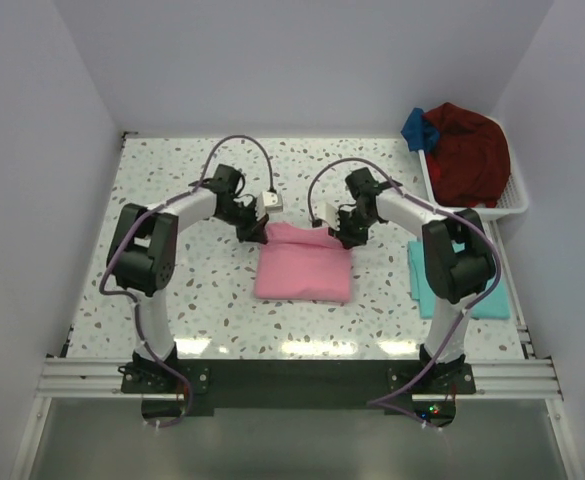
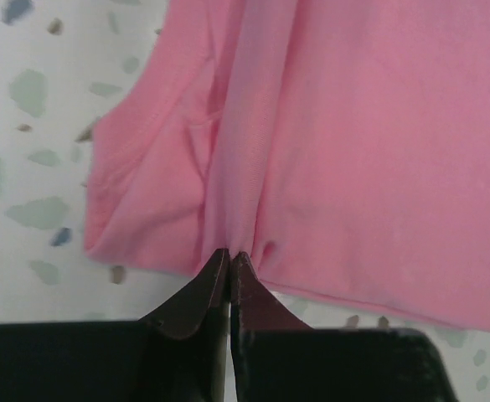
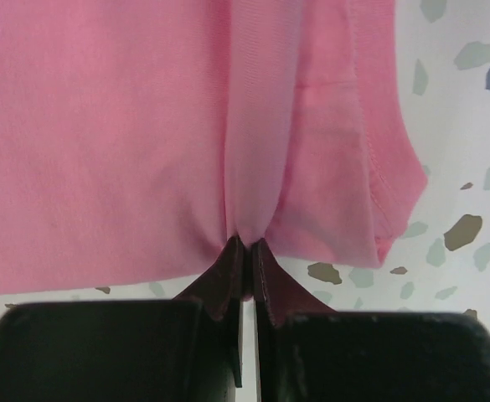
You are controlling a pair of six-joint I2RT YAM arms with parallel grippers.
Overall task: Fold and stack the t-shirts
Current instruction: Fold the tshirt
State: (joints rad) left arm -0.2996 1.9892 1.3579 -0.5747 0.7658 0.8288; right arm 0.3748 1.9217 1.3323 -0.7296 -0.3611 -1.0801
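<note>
While pinched at both ends of its far hem, lies flat at the middle of the table (image 1: 172, 200) as a folded, near-square pad: pink t-shirt (image 1: 303, 268). Slightly wider than deep, with long axis parallel to the near edge; far hem rucked and lifted a little, remainder spread toward the near edge.

Left gripper (image 2: 230, 255): closed tight on a pleat of pink cloth beside the far-left corner of the pad, sleeve fold just on the far side.

Right gripper (image 3: 246, 244): likewise clamped on a pleat beside the far-right corner, stitched sleeve hem just on the far side. No gap visible between fingertips in either wrist view.

Key relation: garment between the two grippers, with a strip beyond them on the far side, so fingers aimed inward toward each other. Neither arm nearer; one hold per corner, mirrored.

Pose: reached out from the near edge, elbows raised, forearms angled inward toward mid-table, wrists curled down and inward onto the hem.

Judged next: drawing the pad toward the near edge, both ends level, and letting it go; uneven travel likely to skew the fold.

Also listed: teal t-shirt (image 1: 420, 285), flat by the right edge, partly hidden in the top view; dark red garment (image 1: 467, 150) and blue garment (image 1: 418, 128) heaped in a white basket (image 1: 517, 190) at the far-right corner.
</note>
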